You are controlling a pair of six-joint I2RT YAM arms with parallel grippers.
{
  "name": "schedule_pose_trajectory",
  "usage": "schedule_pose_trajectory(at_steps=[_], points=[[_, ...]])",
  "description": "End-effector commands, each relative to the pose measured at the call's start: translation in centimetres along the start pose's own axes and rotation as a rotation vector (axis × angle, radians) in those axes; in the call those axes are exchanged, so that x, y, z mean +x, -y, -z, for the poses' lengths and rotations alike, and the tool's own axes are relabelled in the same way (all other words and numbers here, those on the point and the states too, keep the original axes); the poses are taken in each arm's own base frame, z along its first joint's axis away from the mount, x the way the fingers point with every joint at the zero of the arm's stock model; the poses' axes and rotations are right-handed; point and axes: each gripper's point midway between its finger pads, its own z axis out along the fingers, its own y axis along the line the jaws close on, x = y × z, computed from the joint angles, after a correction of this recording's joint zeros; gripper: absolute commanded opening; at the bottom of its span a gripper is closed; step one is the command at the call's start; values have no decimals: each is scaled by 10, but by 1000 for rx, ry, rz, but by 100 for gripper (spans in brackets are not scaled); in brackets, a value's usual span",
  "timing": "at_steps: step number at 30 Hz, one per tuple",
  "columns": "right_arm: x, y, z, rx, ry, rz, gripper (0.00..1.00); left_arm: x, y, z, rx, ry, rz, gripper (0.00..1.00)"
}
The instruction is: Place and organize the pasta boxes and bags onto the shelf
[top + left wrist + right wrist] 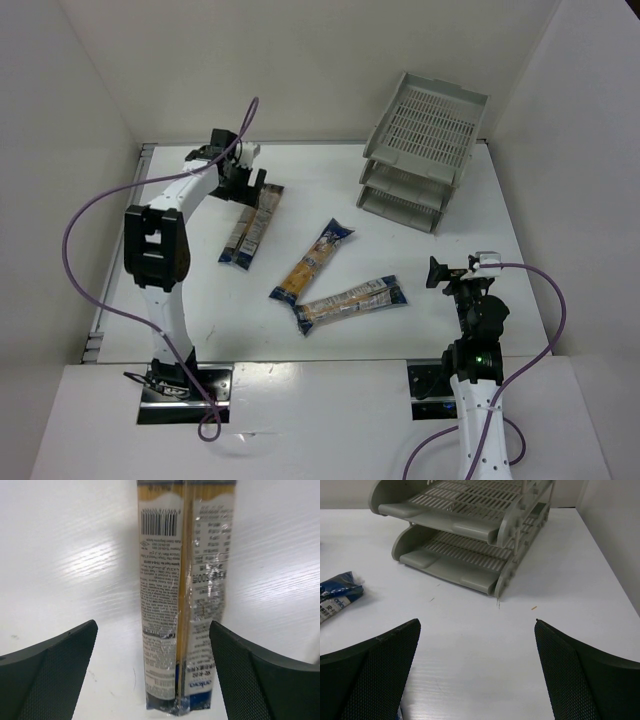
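Three spaghetti packets lie flat on the white table: one at the left (250,232), one in the middle (313,260), one nearer the front (350,303). My left gripper (245,185) hovers open over the far end of the left packet. In the left wrist view that packet (182,605) runs lengthwise between the spread fingers, its dark blue end nearest, touching neither pad; the left gripper (153,623) holds nothing. The grey three-tier shelf (420,150) stands at the back right. My right gripper (450,275) is open and faces the shelf (465,530), with only bare table between the right gripper (477,622) fingers.
White walls close in the table at the left, back and right. A packet's blue end (337,590) shows at the left edge of the right wrist view. Small pasta crumbs (534,608) lie in front of the shelf. Purple cables loop from both arms.
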Motion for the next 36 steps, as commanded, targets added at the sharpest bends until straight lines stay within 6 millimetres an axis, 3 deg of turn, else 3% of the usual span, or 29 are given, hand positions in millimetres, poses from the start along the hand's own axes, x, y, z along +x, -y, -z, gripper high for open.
schedule_pose_trajectory(at_steps=[1, 4, 6, 12, 18, 22, 23, 27, 29, 33, 36], points=[[23, 2, -1, 5, -40, 4, 100, -37, 3, 46, -17, 153, 26, 100], [23, 2, -1, 5, -40, 4, 100, -32, 6, 44, -1, 136, 36, 100], [23, 2, -1, 5, -40, 4, 100, -10, 4, 27, -14, 57, 44, 100], [23, 2, -1, 5, -40, 4, 100, 26, 20, -3, 42, -81, 31, 100], [23, 2, -1, 5, -40, 4, 100, 29, 21, -6, 50, -74, 30, 100], [23, 2, -1, 5, -40, 4, 100, 38, 31, -11, 61, -95, 15, 100], [23, 2, -1, 5, -40, 4, 100, 49, 27, -16, 40, -116, 15, 100], [23, 2, -1, 5, -40, 4, 100, 64, 37, -31, 23, -151, -28, 100], [23, 2, -1, 5, -40, 4, 100, 63, 48, -33, 33, -152, -50, 100], [23, 2, -1, 5, -40, 4, 100, 47, 32, -35, -67, -108, -26, 100], [23, 2, -1, 5, -40, 4, 100, 55, 22, -45, -123, -152, -8, 100]])
